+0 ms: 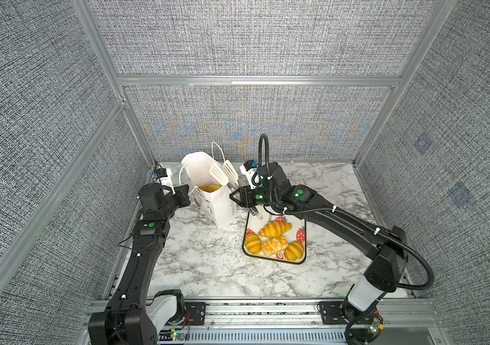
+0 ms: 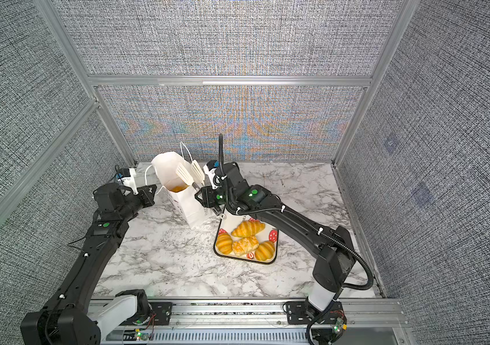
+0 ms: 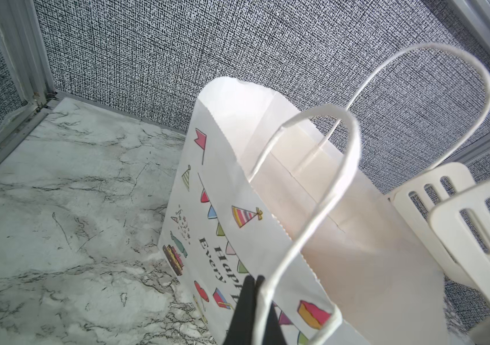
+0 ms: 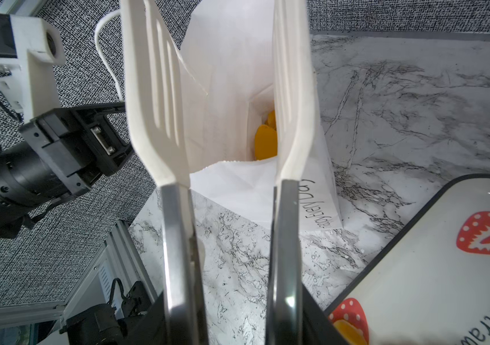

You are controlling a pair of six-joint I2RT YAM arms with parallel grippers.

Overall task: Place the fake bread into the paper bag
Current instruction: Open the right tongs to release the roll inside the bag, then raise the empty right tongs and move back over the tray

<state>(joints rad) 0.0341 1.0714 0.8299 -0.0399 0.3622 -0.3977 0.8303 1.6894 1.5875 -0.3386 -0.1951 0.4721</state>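
my left arm (image 1: 139, 257) stretches forward, left jaws pinched on the paper bag (image 1: 223, 206) handle; right arm (image 1: 348, 224) bends inward, right jaws clamping the tongs (image 1: 217, 174), spread over its mouth.

Top views high over table (image 1: 208, 268), wrist views close beside paper bag (image 3: 252, 239)

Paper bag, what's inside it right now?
Golden-orange fake bread shows low inside the paper bag; its walls hide how many pieces. The tongs' blades hang above the opening, empty.
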